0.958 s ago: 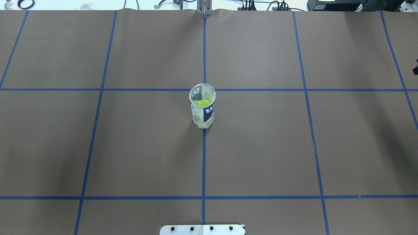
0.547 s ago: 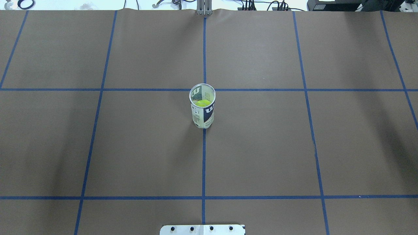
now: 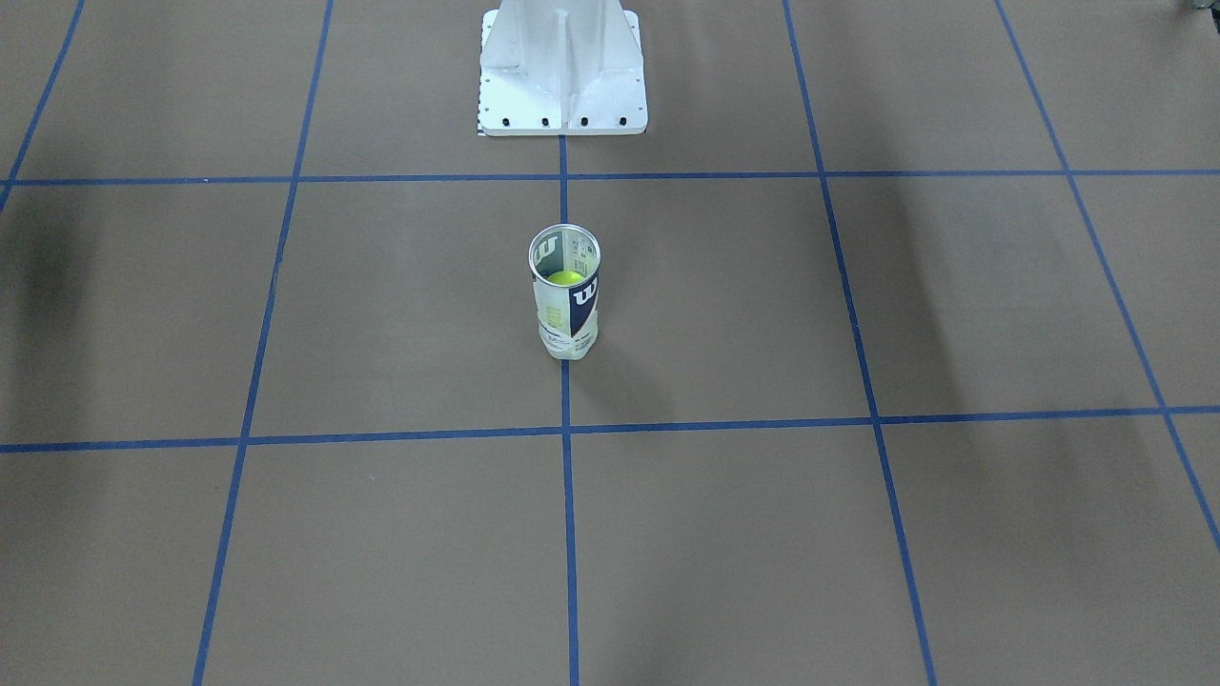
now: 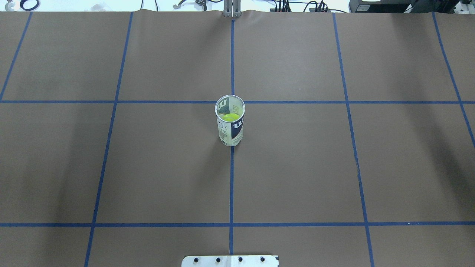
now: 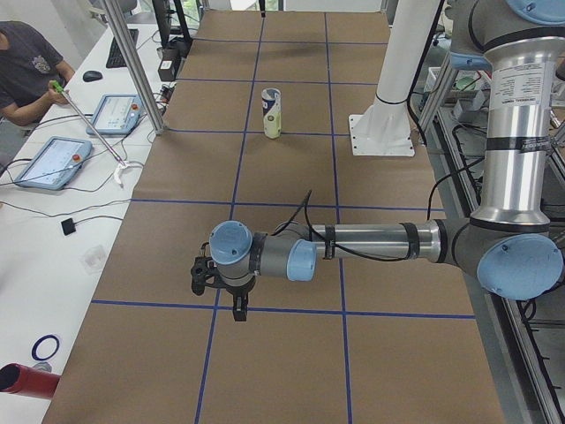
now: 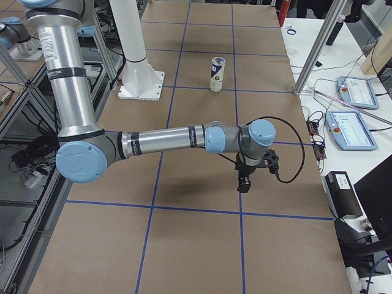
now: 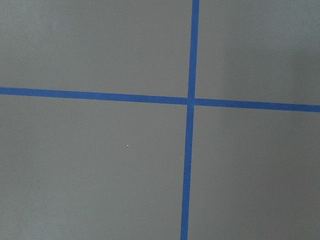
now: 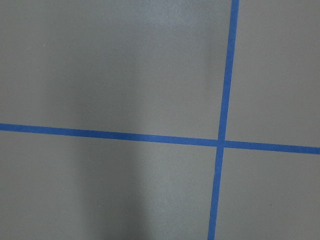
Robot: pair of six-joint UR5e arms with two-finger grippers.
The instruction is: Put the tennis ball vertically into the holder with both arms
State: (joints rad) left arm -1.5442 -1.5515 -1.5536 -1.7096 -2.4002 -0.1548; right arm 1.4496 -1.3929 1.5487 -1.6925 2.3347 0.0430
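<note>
The holder [image 4: 231, 129], a clear can with a white and navy label, stands upright at the table's middle on a blue tape line. It also shows in the front view [image 3: 568, 319] and both side views [image 5: 272, 113] [image 6: 216, 75]. A yellow-green tennis ball [image 4: 230, 117] sits inside it, seen through the open top [image 3: 564, 277]. My left gripper [image 5: 221, 296] hangs far off towards the table's left end, my right gripper [image 6: 245, 184] towards the right end. Both show only in the side views, so I cannot tell whether they are open or shut. The wrist views show only brown paper and tape.
The white pedestal base [image 3: 562, 76] stands behind the holder on the robot's side. Blue tape lines grid the brown table cover. An operator [image 5: 26, 71], tablets [image 5: 55, 162] and an aluminium post [image 5: 132, 62] are along the far side table.
A dark bit of the right gripper at the overhead view's right edge has gone out of view. The holder and ball have not moved.
</note>
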